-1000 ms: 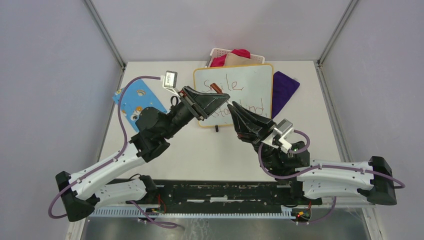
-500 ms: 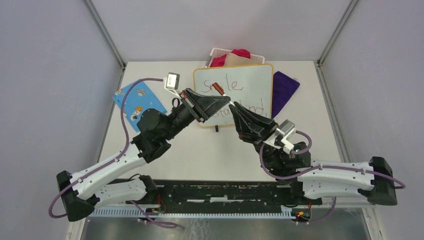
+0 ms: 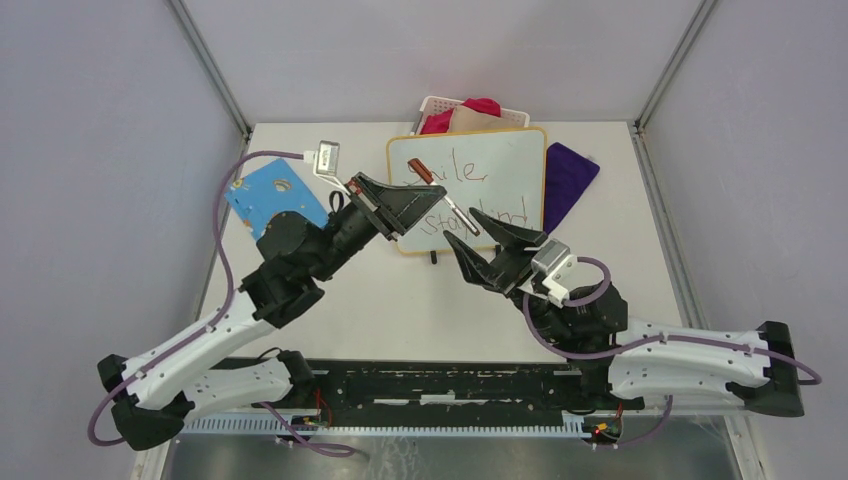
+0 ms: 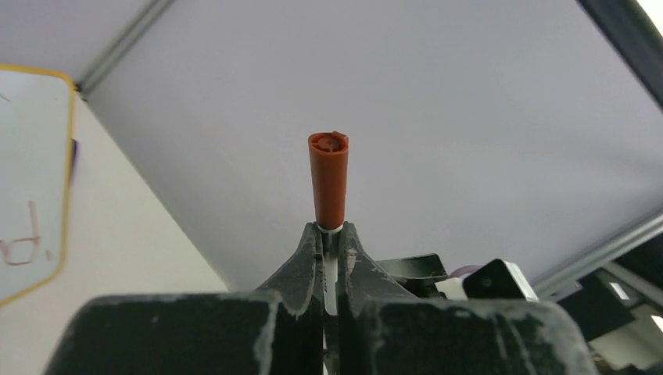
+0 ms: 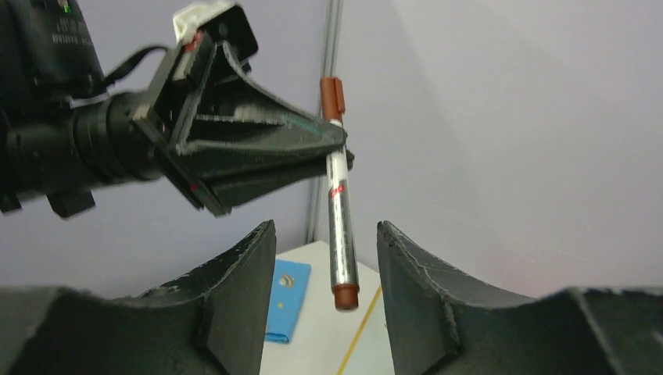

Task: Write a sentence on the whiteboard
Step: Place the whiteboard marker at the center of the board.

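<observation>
The whiteboard lies at the back middle of the table, its yellow rim also in the left wrist view. The red sentence reads "Smile," above "stay kind", partly hidden by the arms. My left gripper is shut on a red-capped marker and holds it above the board; the cap points up in the left wrist view. My right gripper is open, its jaws on either side of the marker's lower end without touching it.
A white basket with pink and tan cloths stands behind the board. A purple cloth lies to its right. A blue cloth with printed pictures lies at the left. Grey walls enclose the table.
My right gripper has opened around the marker's end. My left gripper has shifted a little left, still holding the marker.
</observation>
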### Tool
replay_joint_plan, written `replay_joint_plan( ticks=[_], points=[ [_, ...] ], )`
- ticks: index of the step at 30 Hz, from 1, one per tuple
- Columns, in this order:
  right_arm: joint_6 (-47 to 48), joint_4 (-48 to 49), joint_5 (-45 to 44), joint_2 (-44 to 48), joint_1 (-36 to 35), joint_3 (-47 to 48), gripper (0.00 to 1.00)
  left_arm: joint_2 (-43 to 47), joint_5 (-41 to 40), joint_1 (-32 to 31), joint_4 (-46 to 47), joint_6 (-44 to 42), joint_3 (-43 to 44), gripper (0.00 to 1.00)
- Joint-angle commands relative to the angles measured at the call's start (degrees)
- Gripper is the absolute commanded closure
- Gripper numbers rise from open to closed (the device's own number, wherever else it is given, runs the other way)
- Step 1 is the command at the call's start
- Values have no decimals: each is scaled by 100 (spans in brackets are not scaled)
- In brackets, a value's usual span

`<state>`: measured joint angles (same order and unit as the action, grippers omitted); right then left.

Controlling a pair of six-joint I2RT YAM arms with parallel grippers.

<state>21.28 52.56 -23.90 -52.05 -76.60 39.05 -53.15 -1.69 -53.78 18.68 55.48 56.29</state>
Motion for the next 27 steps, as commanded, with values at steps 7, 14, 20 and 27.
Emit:
replay_joint_plan(
  ticks=[7,14,20,27],
  points=[
    [-141,-3260,-376,1121,5,203,36,222,-1523,8,-4441,-2857,2013,98],
    [-343,-3887,-752,1450,5,-278,35,44,-2741,8,-6337,-2820,1971,98],
    [-421,-4187,-1019,1083,-2,-319,36,-676,-2337,497,-7143,-2479,1494,98],
    [-532,-4111,-1502,948,4,-617,36,-955,-442,2276,-6209,-2427,-5,98]
  ],
)
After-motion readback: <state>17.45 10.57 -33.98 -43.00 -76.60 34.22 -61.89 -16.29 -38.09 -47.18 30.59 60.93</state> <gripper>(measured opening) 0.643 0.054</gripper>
